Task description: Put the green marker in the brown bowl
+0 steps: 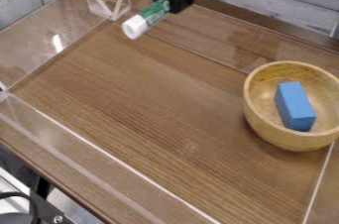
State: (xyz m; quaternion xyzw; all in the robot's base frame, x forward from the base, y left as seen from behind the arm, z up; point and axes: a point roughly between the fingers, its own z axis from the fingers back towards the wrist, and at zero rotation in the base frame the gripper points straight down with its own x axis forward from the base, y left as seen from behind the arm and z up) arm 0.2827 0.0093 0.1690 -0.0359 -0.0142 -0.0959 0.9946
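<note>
The arm is cut off by the top edge of the picture, so only the black gripper [176, 0] shows, and its dark fingers cannot be told apart. The upper end of the green marker [146, 20] is hidden behind the gripper, and the print on its label is too small to read. The brown bowl [263, 121] is cut at the right edge, and the blue block [294, 105] covers part of its floor.
</note>
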